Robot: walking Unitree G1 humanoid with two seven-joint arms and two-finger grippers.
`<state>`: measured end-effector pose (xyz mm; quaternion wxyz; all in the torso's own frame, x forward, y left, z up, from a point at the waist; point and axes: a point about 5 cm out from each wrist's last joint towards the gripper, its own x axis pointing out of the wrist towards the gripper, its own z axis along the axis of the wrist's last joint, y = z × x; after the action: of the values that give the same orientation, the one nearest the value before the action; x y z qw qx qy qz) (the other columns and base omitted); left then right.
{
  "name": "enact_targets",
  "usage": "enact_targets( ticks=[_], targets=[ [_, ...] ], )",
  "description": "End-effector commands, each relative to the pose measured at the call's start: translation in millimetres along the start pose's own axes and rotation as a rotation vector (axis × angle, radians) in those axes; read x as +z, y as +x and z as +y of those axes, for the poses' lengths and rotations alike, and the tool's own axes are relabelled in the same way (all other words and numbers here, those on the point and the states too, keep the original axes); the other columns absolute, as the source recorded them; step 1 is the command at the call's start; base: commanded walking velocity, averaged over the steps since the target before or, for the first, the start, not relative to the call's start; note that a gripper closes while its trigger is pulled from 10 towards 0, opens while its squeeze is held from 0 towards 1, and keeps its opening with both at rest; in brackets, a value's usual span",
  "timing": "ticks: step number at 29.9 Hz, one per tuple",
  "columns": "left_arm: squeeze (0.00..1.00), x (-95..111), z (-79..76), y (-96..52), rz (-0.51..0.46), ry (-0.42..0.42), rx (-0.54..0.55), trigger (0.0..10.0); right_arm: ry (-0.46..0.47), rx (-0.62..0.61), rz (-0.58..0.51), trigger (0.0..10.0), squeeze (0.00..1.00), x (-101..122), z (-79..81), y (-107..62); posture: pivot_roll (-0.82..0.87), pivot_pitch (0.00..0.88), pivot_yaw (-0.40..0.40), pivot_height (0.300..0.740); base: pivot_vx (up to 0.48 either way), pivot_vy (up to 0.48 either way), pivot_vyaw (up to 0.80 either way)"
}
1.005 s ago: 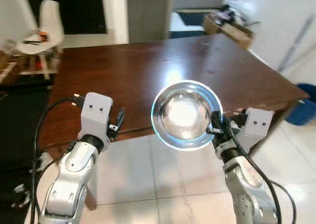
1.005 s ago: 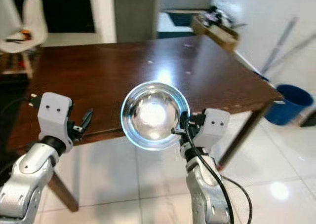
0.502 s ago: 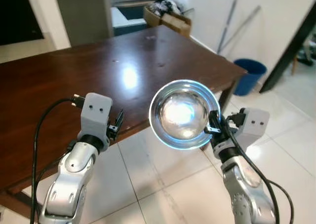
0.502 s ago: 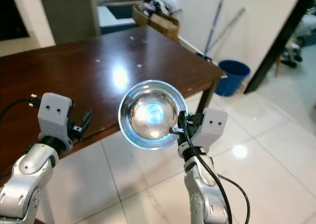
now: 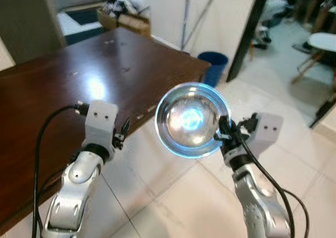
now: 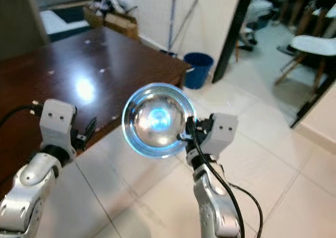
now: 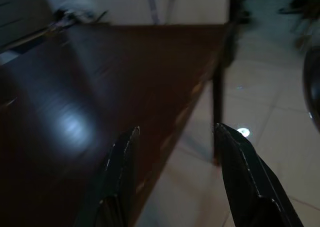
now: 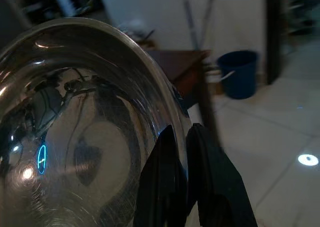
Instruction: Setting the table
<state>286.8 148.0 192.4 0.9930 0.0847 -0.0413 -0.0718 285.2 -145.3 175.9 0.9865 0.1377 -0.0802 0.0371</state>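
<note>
The right gripper (image 5: 224,134) is pinching the rim of a steel bowl (image 5: 191,119), carrying it in the air over the tiled floor (image 5: 178,196). The view is swinging right, leaving the dark wooden counter (image 5: 63,86) off to the left, so placement is moving further off. The left gripper (image 7: 175,172) is hovering beside the counter edge, fingers spread and empty.

table (image 5: 63,80) left | bowl (image 5: 191,120) centre, above floor | bucket (image 5: 213,65) behind

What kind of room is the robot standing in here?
Probably a home dining area: a dark wooden table on pale tiled floor, a blue bin by the wall, and a white chair beyond.
</note>
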Motion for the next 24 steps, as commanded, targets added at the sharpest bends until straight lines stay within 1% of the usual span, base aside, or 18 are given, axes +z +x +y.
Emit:
enact_targets(
  ticks=[1,24],
  targets=[
    [0.0,-3.3,0.0,-1.3,0.011,-0.005,-0.005,10.0,0.012,0.003,-0.012,10.0,0.0,1.3,0.5,-0.1,-0.01,0.0,0.078,0.74,0.0,0.0,-0.78],
    [0.0,-1.3,-2.3,-0.9,0.003,-0.03,-0.021,10.0,0.015,0.005,-0.01,10.0,0.0,1.2,1.1,-0.6,0.0,0.0,0.078,0.74,0.0,0.0,-0.78]
  ],
)
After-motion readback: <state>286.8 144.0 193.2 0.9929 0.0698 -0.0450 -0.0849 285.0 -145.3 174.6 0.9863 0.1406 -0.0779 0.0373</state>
